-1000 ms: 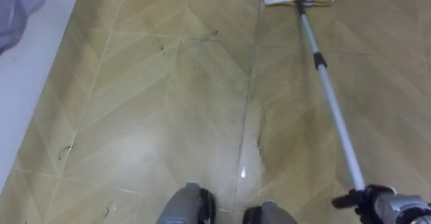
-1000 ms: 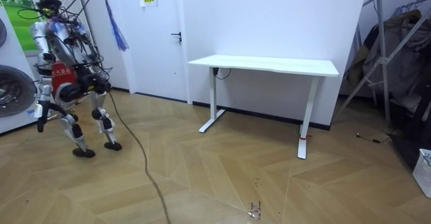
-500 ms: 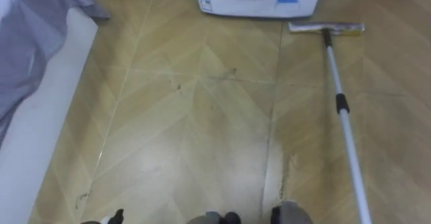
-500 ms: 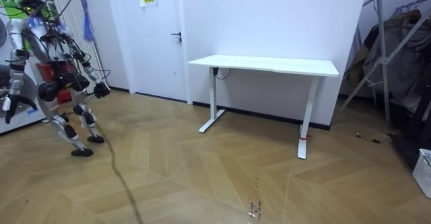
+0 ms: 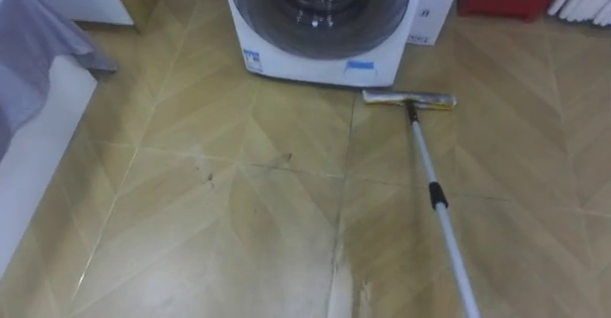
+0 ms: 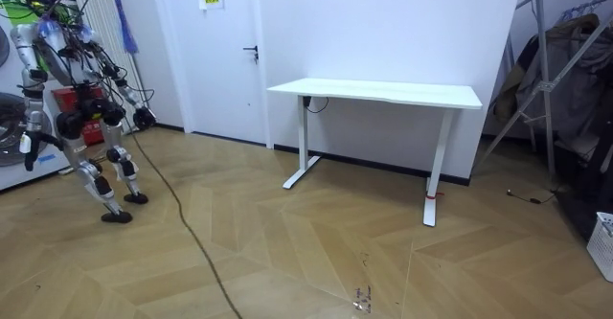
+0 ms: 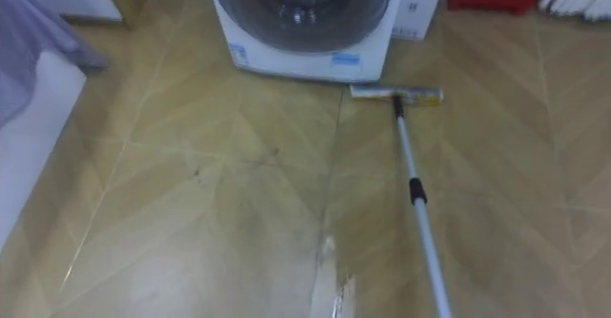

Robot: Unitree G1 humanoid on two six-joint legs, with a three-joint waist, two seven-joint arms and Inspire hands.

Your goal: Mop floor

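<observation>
Home-style room with a laundry corner. Tan herringbone wood-plank floor; white front-loading washing machine with round glass door; grey cloth draped at the left. Room view: white rectangular desk on white metal legs, white door with dark handle, folding metal clothes rack hung with garments.

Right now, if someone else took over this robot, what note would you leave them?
Hands: left hand hangs low in front of the washing machine, right hand sits at the room view's right of the body; open or shut cannot be read.
Things: mop head lies flat on the floor before the machine's right corner; its pole runs back toward the robot's right side.
Done: one shiny, possibly wet streak near the robot.
Left: probably most of the floor.
</observation>
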